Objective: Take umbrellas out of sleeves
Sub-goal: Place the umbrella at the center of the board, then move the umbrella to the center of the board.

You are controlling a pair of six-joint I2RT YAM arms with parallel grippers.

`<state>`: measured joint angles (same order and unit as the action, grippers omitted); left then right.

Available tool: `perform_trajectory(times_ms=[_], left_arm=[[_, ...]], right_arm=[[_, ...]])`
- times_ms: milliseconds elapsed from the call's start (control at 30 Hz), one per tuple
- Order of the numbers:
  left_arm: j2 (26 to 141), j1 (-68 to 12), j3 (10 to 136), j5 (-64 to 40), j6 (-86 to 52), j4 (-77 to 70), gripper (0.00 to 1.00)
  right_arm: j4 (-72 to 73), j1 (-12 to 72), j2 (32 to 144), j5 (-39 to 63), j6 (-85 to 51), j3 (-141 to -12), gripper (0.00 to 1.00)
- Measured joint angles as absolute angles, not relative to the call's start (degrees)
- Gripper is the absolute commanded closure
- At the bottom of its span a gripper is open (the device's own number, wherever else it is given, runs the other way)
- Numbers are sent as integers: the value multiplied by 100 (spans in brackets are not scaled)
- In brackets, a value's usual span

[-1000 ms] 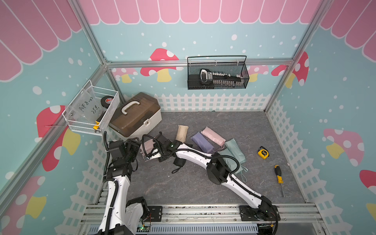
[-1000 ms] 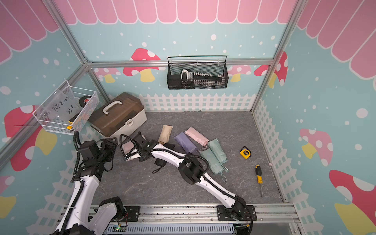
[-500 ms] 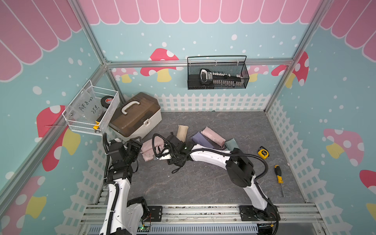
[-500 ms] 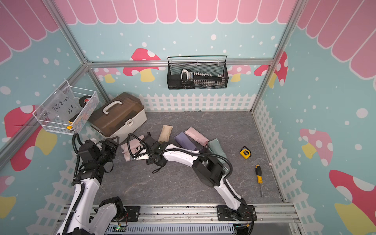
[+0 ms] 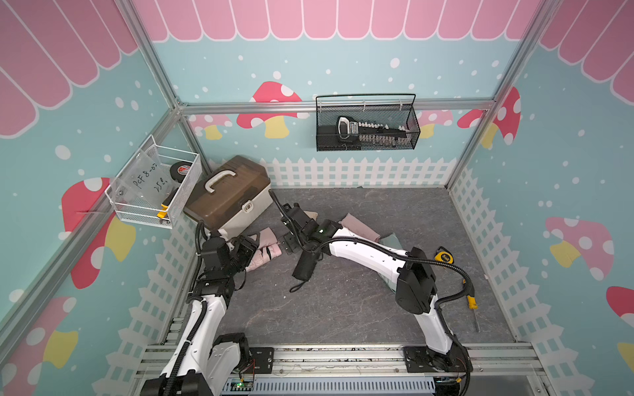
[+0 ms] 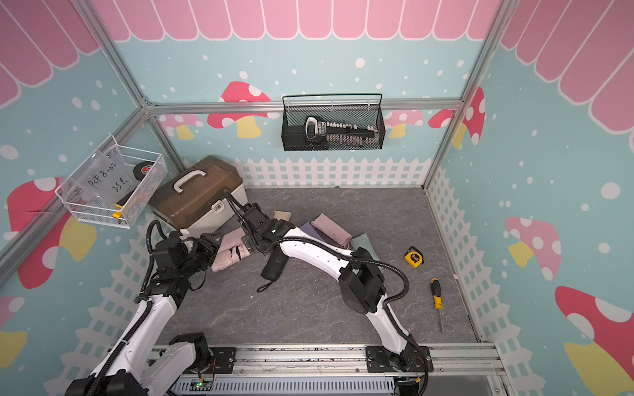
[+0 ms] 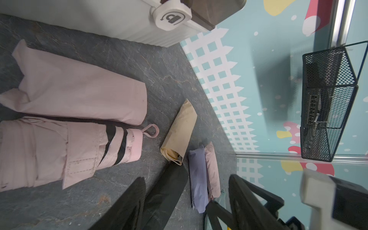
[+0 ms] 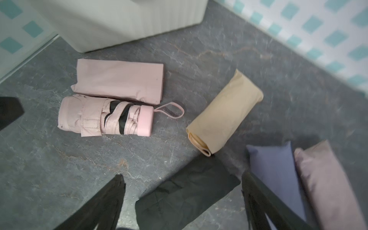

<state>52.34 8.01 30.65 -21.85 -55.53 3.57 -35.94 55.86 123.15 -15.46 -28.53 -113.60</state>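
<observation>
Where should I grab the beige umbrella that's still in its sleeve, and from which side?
Pinch the beige umbrella at the end peeking from the sleeve mouth, probably from above, across its width: it lies flat and the other end is closed.

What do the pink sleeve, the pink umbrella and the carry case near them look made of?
Pink sleeve: thin matte fabric, likely nylon or polyester; it lies limp and creased. Pink umbrella: similar pleated fabric with a stitched strap; handle looks like smooth hard plastic. Case: moulded plastic, ribbed cream base, translucent brown lid.
</observation>
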Motion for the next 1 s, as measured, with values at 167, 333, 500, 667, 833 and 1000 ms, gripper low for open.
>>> perform_trajectory(times_ms=[167, 333, 500, 667, 833, 1000], left_arm=[[5194, 801, 3057, -2226, -5551, 357, 34], [5142, 801, 3000, -2287, -5553, 353, 34], [5116, 801, 2912, -2309, -5577, 307, 35], [5151, 801, 2794, -2329, -5682, 143, 35], [5277, 801, 2788, -2373, -5686, 12, 35], [5328, 801, 2707, -2421, -5686, -93, 35]], right_arm=[[-3868, 5277, 12621, -954, -4661, -11467, 13], [-4224, 4993, 13128, -749, -5570, -11745, 14], [-4580, 4932, 13533, -591, -5968, -12077, 15], [-4783, 4939, 13791, -515, -6106, -12344, 18], [-4851, 4978, 13802, -585, -6112, -12140, 24], [-4713, 5140, 13563, -1002, -5811, -11351, 34]])
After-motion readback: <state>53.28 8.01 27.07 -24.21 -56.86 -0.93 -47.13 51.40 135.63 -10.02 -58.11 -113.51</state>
